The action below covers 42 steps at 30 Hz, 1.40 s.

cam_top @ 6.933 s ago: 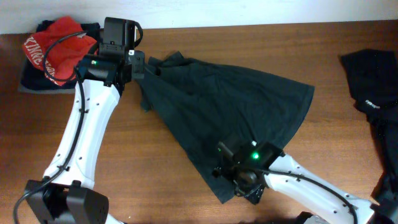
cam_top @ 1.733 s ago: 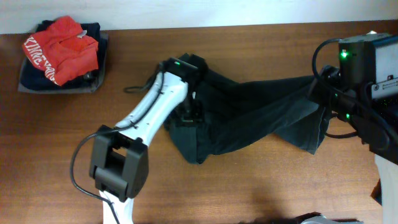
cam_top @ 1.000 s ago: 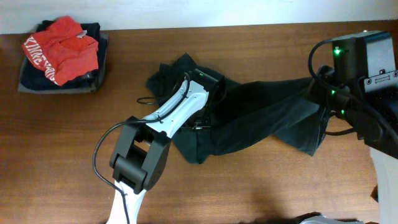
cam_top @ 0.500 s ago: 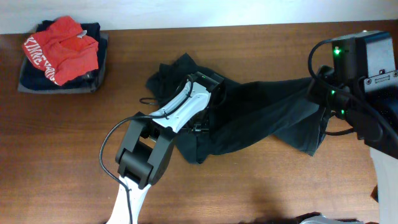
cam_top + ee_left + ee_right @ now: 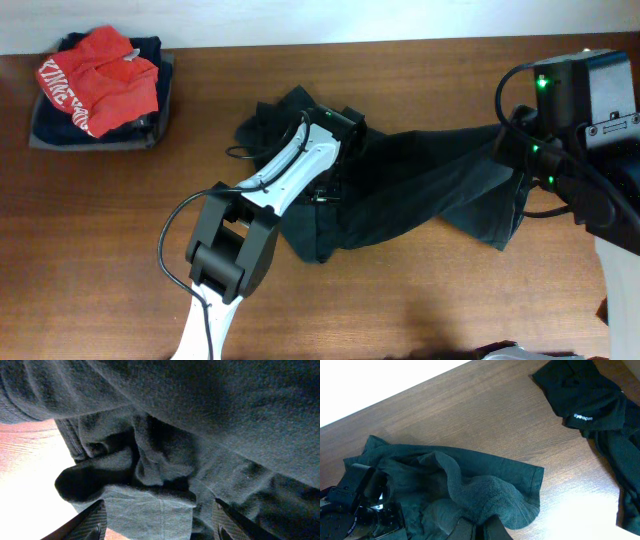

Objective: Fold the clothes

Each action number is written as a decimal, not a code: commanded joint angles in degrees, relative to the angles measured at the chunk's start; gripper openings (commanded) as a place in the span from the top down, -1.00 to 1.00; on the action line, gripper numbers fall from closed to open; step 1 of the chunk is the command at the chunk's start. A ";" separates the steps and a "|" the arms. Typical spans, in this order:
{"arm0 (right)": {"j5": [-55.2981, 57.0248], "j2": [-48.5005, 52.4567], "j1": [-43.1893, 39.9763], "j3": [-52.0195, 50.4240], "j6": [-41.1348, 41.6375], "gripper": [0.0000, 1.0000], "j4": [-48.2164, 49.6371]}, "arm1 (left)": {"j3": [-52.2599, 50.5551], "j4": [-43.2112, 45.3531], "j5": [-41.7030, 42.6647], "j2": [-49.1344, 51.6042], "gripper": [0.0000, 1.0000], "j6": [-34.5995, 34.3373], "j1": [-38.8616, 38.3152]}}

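Ten o'clock on the brown wooden worktop [image 5: 400,300]: a neat stack of folded garments [image 5: 95,85], red on top of dark blue, is sitting well apart from the action. I am reading this as finished work, though that is a judgement.

Centre: the dark teal-grey soft T-shirt [image 5: 420,190] is lying in a twisted band running from the middle out toward three o'clock. It is bunching into a crumpled lump at its eleven o'clock end, and a loose flap is drooping toward six o'clock. No clean fold is showing anywhere on it.

The left end effector [image 5: 160,505] is hanging low over the crumpled end. Its jaws are standing wide apart and gripping nothing. Bunched cloth and a hem are lying between and just ahead of the fingers. Whether the fingers are touching the fabric, I cannot tell.

Three o'clock: the right end effector [image 5: 481,529] is clamping shut on a ridge of the same shirt and holding it up, so the cloth is draping down on either side.

At one o'clock in the right wrist view, a black T-shirt with small white lettering [image 5: 585,405] is lying rumpled and unfolded.

Progress, as a judgement: the teal-grey shirt is being spread, not yet folded. Flattening it, making the folds, stacking it and folding the black shirt are all remaining.
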 commanded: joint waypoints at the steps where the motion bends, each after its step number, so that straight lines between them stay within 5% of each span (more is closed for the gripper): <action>1: 1.73 0.09 -0.52 0.70 0.04 0.92 0.00 | 0.61 0.44 0.24 0.94 -0.34 0.87 -0.17; 10: 1.53 0.09 -0.52 0.70 0.02 0.92 -0.11 | 0.61 -1.14 0.44 4.39 -0.33 0.92 -0.17; 18: 1.53 0.09 -0.52 0.70 0.04 0.92 -0.17 | 0.63 -2.14 0.42 4.39 -0.08 0.92 -0.02; 20: 1.53 0.09 -0.52 0.70 0.04 0.92 -0.17 | 0.63 -2.43 0.39 4.39 0.14 0.94 -0.02; 24: 1.53 0.09 -0.52 0.70 0.04 0.92 -0.17 | 0.74 -3.34 0.17 4.35 0.98 0.94 -0.02; 32: 1.55 0.09 -0.52 0.70 0.04 0.92 -0.15 | 6.47 -8.57 -2.75 4.33 0.99 0.94 -0.02; 42: 4.48 0.09 -1.64 0.70 0.31 0.90 1.20 | 34.05 -18.29 -11.78 4.33 0.98 1.31 1.81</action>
